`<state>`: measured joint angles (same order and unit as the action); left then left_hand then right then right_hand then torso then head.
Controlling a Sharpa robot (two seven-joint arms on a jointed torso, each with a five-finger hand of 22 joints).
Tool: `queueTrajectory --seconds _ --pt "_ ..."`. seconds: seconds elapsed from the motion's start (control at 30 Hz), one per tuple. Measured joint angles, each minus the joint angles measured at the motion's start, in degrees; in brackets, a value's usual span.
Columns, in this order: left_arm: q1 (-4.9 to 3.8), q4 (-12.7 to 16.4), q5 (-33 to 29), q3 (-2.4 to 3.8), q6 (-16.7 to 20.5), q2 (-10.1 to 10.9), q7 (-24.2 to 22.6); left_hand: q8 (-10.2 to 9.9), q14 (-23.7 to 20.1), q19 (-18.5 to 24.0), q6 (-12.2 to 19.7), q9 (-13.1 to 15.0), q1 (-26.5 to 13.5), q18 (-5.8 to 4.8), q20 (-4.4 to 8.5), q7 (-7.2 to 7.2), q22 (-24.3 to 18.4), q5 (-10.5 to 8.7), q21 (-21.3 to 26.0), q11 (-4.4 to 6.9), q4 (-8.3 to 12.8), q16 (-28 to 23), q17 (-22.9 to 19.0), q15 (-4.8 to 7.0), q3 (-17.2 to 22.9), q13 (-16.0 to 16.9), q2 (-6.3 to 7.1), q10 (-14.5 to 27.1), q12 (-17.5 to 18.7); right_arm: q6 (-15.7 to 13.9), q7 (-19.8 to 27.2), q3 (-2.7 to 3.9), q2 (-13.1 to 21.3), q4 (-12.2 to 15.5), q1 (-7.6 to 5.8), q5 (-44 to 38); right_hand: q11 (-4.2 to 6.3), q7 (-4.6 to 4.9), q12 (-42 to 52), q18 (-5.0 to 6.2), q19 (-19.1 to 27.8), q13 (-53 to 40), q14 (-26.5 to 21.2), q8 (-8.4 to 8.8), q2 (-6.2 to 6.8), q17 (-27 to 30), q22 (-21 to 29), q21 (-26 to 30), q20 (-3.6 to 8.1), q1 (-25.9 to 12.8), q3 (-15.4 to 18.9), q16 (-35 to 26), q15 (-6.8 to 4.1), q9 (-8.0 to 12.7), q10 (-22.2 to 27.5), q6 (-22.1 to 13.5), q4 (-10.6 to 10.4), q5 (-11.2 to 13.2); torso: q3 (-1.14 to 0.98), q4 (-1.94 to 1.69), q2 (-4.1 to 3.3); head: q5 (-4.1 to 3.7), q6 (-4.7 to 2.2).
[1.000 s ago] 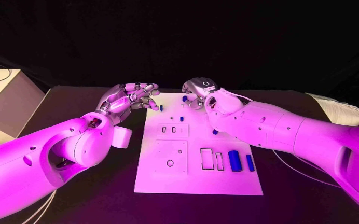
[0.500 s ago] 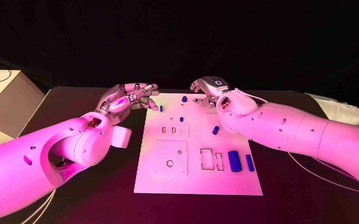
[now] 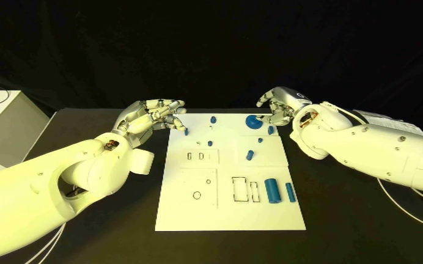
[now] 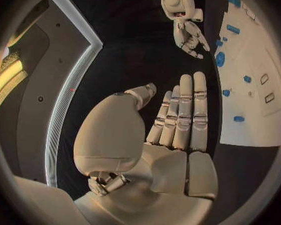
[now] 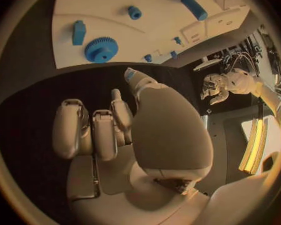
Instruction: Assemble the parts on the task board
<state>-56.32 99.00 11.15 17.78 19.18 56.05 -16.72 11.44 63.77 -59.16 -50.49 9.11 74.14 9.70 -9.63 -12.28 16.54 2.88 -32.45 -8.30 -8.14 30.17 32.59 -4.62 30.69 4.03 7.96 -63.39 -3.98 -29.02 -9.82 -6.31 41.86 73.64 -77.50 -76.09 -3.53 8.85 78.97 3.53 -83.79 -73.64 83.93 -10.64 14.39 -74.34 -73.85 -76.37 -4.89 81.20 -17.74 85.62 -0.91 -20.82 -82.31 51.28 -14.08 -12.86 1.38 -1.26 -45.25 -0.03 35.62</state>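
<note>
Hovering both hands at the far corners of the task board (image 3: 231, 215), we are holding nothing: left hand (image 3: 155, 115) with fingers loosely curled and apart, right hand (image 3: 280, 104) closed, just beside the blue gear (image 3: 255, 121). We are judging this a pause between parts; next we are likely needing to grasp a loose peg (image 3: 250, 154) cleanly.

The far corners of the task board (image 3: 176, 212) are flanked by the left hand (image 3: 157, 115) and the right hand (image 3: 280, 106), both held off the board. Its far strip is crowded by a blue gear (image 3: 255, 120) and small blue parts (image 3: 213, 119). Bare white surface is offered at the board's near edge.
</note>
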Motion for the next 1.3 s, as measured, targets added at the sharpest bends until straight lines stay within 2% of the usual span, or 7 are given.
queueTrajectory --seconds 0.13,0.17,0.2,0.33,0.4,0.5,1.3 --pt "0.01 -0.1 0.3 0.0 0.0 0.0 0.0 0.0 0.0 0.0 0.0 0.0 0.0 0.0 0.0 0.0 0.2 0.0 -0.2 0.0 0.0 0.2 0.2 0.0 0.0 0.0 0.0 0.0 0.0 2.9 -0.6 0.0 0.9 -0.6 -0.04 3.1 -0.53 0.35 6.2 -0.17 -0.1 -1.3 0.2 -0.49 -0.22 -0.6 -1.1 -4.5 -0.13 -0.2 1.5 2.2 0.22 -0.1 -1.5 -0.5 -0.7 -0.3 -0.05 0.02 0.01 -0.14 0.0" --pt "0.01 -0.1 0.3 0.0 -0.1 0.0 0.0 0.0 0.0 0.0 0.0 0.0 0.0 0.0 0.0 0.0 0.2 0.0 -0.2 0.0 0.0 0.3 0.2 0.0 0.0 0.0 0.0 0.0 0.0 3.6 -0.7 0.0 0.9 -0.9 -0.05 3.6 -0.61 0.38 7.1 -1.0 -0.2 -1.3 0.0 -0.64 -0.22 -0.6 -1.1 -5.5 -0.26 -0.2 1.7 2.6 0.4 -0.1 -1.6 -1.0 -1.0 -0.3 -0.05 0.02 0.01 -0.22 0.0" --pt "0.01 -0.2 0.4 0.0 -0.1 0.0 0.0 0.0 0.0 0.0 0.0 0.1 0.0 0.0 0.0 0.0 0.2 0.0 -0.5 0.0 0.0 0.3 0.2 0.0 0.0 0.0 0.0 0.0 0.0 4.4 -1.0 0.0 0.9 -1.4 -0.06 4.3 -0.62 0.41 7.7 -1.01 -0.3 -1.3 0.0 -0.65 -0.22 -0.6 -1.1 -6.3 -0.27 -0.2 2.2 3.0 0.4 -0.1 -1.6 -1.0 -1.1 -0.3 -0.05 0.02 0.01 -0.32 0.01" --pt "0.03 -0.2 0.7 0.0 -0.1 0.0 0.0 0.0 0.0 0.0 0.0 0.1 0.0 0.0 0.0 0.0 0.3 0.0 -0.5 0.0 0.0 0.3 0.3 0.0 0.0 0.0 0.0 0.0 0.0 6.7 -1.7 0.0 0.2 -2.9 -0.09 6.0 -0.63 0.59 8.7 -1.01 -0.2 -1.3 0.2 -0.65 -0.53 -0.6 -1.1 -8.0 -0.31 0.1 2.8 3.5 0.6 -0.1 -1.6 -1.2 -1.6 -0.3 -0.04 0.03 -0.01 -0.52 0.01" --pt "0.03 -0.3 0.8 0.0 -0.1 -0.1 0.0 0.0 0.0 0.0 0.0 0.1 0.0 0.0 0.0 0.0 0.3 0.0 -0.5 0.0 0.0 0.3 0.2 0.0 0.0 0.0 0.0 0.0 0.0 7.4 -2.0 0.0 -0.3 -3.5 -0.1 6.6 -0.65 0.78 9.1 -1.85 -0.2 -1.3 0.0 -0.65 -0.53 -0.6 -1.1 -8.9 -0.68 0.1 3.3 3.6 0.8 -0.1 -1.6 -1.4 -1.7 -0.3 -0.06 0.02 -0.05 -0.54 0.03" --pt "0.03 -0.3 0.9 0.0 -0.1 -0.1 0.1 0.0 0.0 0.0 0.0 0.1 0.0 0.0 0.0 0.0 0.3 0.0 -0.5 0.0 0.0 0.3 0.2 0.0 0.0 0.0 0.0 0.0 0.0 8.3 -2.5 0.0 -1.4 -4.4 -0.1 7.2 -0.68 0.65 9.4 -1.86 -0.2 -1.3 0.0 -0.88 -0.77 -0.6 -1.1 -9.8 -0.68 -0.2 3.7 3.9 0.8 -0.1 -1.7 -1.6 -2.0 -0.3 -0.06 -0.02 -0.1 -0.6 0.15" --pt "0.04 -0.5 1.3 0.0 -0.2 -0.4 0.1 0.0 0.0 0.0 0.0 0.1 0.0 0.0 0.0 0.0 0.4 0.0 -0.5 0.0 0.0 0.6 0.4 0.0 0.0 0.0 0.0 0.0 0.0 9.0 -5.3 -0.14 -8.4 -12.4 0.3 7.2 -1.15 0.85 10.3 -1.85 -0.2 -1.3 0.2 -0.87 -1.28 -0.6 -1.1 -11.5 -1.08 -0.1 4.3 4.1 1.01 -0.1 -1.7 -1.8 -2.1 -1.0 0.0 -0.14 -0.18 -0.37 0.54"
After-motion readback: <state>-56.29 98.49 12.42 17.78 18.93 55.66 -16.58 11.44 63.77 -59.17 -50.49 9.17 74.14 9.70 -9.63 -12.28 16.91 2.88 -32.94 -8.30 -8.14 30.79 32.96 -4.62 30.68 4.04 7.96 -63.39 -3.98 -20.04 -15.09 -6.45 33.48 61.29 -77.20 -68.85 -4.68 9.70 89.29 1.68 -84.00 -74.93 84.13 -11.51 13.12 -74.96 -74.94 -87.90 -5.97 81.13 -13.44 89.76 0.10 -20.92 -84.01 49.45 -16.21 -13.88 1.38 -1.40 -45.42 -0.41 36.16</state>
